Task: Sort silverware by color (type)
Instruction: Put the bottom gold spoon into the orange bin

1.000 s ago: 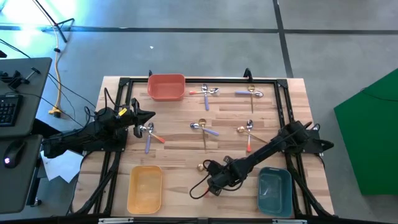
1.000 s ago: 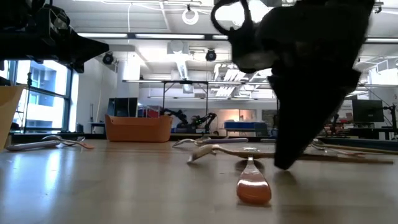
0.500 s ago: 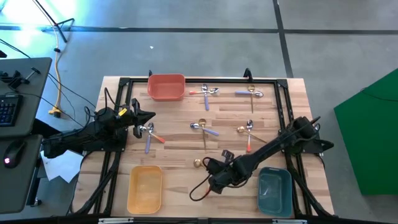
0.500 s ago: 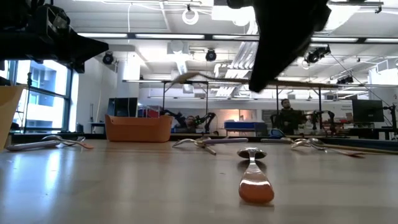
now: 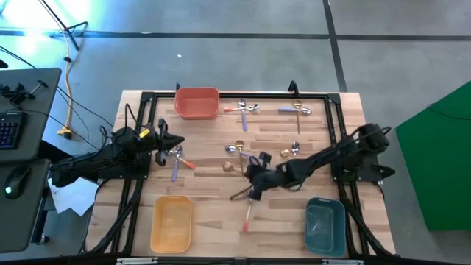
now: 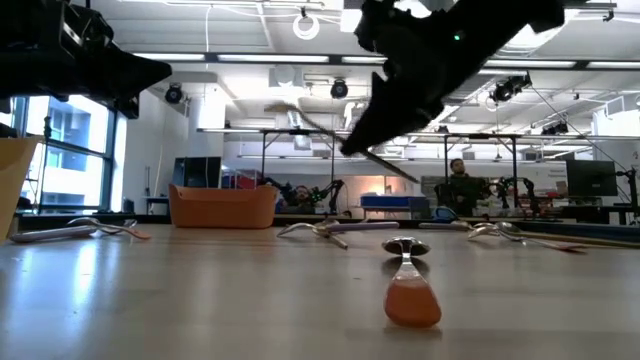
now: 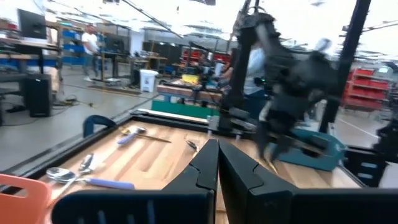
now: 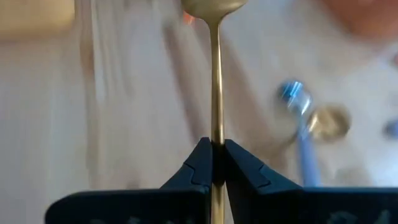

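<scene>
Right gripper (image 8: pixel 212 163): clamped on the thin stem of a gold spoon (image 8: pixel 214 74), carried above the middle of the wooden table (image 5: pixel 213 184).
Left gripper (image 7: pixel 217 163): fingers pressed together, holding nothing, waiting at the table's left side.
Risk: the smooth, narrow metal stem may pivot or slip between the pads, since the bowl hangs far out from the grip.
Risk: a drop could land it among the loose spoons below, near the purple-handled spoon (image 5: pixel 249 154).
Other silverware: an orange-handled spoon (image 5: pixel 246 218) lies between the yellow bin (image 5: pixel 171 222) and teal bin (image 5: pixel 324 224).
Materials: glossy metal spoons, matte plastic bins, grained wood.
</scene>
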